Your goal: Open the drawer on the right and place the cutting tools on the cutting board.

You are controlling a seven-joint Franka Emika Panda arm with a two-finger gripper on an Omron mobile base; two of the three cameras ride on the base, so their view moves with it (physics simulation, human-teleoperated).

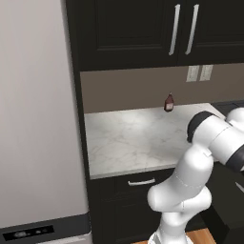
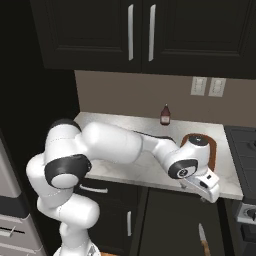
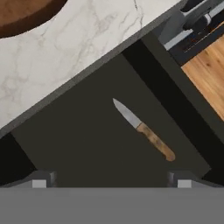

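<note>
Gripper [image 3: 111, 181] hangs wide open and empty over the pulled-out drawer [image 3: 87, 144], knife [image 3: 144, 130] lying loose inside, cutting board [image 3: 26, 15] up on the marble surface [image 3: 83, 48], so next it probably drops down and pinches the handle.

The white marble counter [image 1: 128, 138] carries a small dark red bottle [image 1: 168, 102] standing upright near the back wall. In the right base view the reddish-brown cutting board [image 2: 212, 150] lies flat on the counter toward its right end, partly hidden by the arm. Below the counter's edge, the open drawer [image 3: 87, 144] holds a knife [image 3: 144, 130] with a wooden handle, lying flat on its dark floor.
</note>
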